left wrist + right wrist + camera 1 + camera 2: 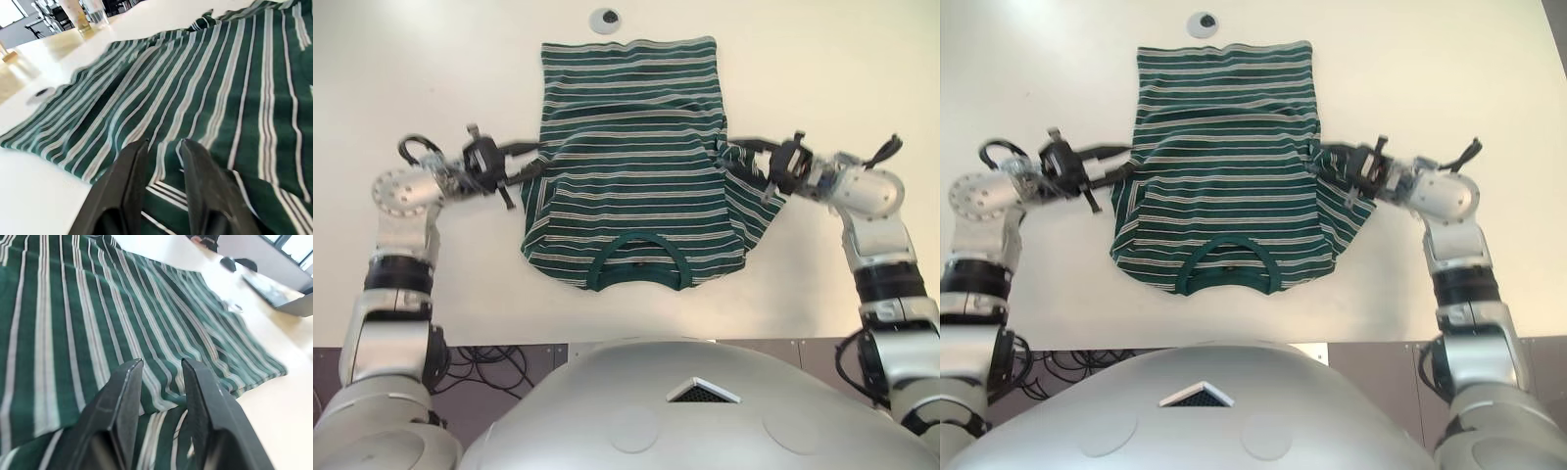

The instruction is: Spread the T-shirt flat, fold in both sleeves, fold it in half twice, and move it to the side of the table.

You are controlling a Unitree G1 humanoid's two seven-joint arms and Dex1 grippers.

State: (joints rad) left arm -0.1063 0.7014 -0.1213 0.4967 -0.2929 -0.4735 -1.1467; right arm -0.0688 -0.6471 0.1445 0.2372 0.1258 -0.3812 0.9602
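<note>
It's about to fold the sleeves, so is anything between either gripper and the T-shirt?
Nothing visible. The left gripper and right gripper are over the T-shirt, at its sides. The small round disc lies beyond its far hem.

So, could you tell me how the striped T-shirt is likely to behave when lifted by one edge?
It will probably be floppy: the T-shirt lies in soft folds at its sleeves. Lifted, it would likely sag rather than hold shape. Pushed, the thin cloth may bunch instead of sliding on the table.

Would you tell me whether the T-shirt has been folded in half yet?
Not yet: the T-shirt lies full length, collar nearest, hem at the far end.
</note>
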